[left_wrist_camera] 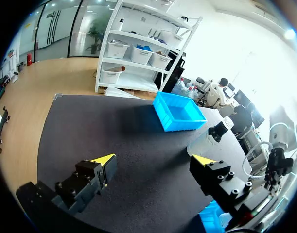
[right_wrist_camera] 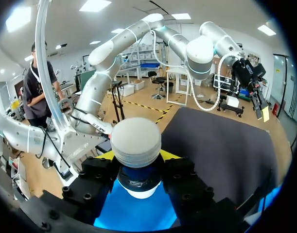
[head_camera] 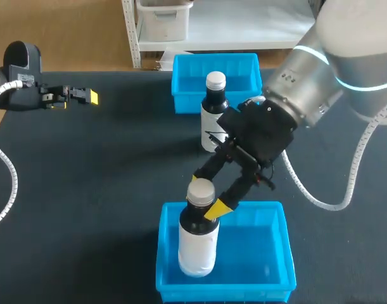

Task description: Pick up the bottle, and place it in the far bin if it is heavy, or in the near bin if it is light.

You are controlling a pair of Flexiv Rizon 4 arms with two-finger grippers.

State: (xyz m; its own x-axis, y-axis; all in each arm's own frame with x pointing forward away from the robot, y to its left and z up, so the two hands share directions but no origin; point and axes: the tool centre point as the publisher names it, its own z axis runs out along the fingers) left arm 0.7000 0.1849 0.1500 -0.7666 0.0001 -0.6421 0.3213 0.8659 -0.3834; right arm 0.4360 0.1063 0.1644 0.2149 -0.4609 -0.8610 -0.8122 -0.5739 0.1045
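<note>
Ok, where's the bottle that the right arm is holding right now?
In the head view, the bottle stands upright in the near bin, toward its left side, gripped at the neck by the right tool.

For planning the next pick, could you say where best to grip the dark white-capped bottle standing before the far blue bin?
Probably the narrow neck of the dark white-capped bottle, just under its cap, from above with a finger either side: it stands upright, and the far blue bin stands close behind it.
</note>
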